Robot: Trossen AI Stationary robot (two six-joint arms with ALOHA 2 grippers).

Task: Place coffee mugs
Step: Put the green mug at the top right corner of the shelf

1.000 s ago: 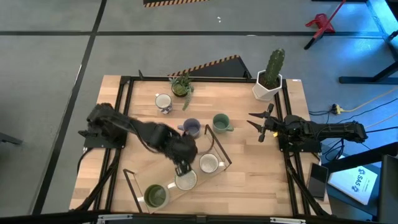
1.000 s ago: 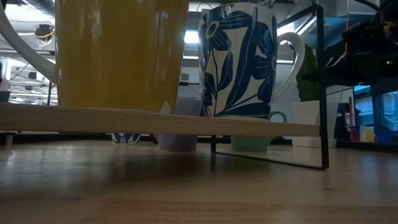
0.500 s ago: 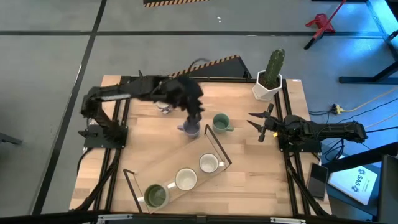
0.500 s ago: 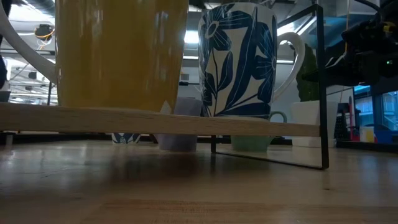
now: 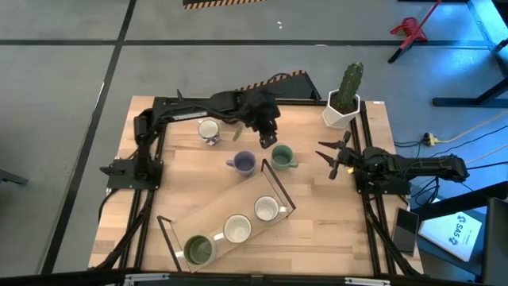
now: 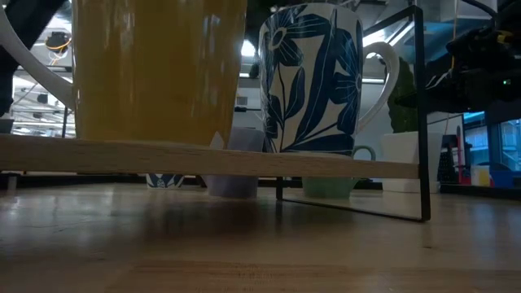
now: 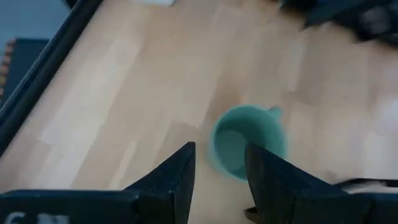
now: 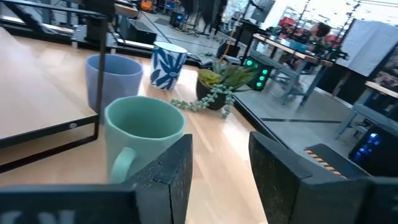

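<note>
Teal mug (image 5: pixel 281 156) stands on the table just behind the rack (image 5: pixel 226 218), left gripper (image 5: pixel 267 135) hovering over it with fingers parted and empty; risk: an off-centre descent strikes the rim and tips it toward the nearby purple mug (image 5: pixel 244 164).

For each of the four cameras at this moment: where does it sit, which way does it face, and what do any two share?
High: overhead, slanting down; both arms, left gripper above the teal mug.
Low: table height, level past a shelf carrying mugs.
Left wrist: looks down between its open fingers at the teal mug.
Right wrist: level across the table past its open fingers.
Shared: both wrist views show the teal mug.
</note>
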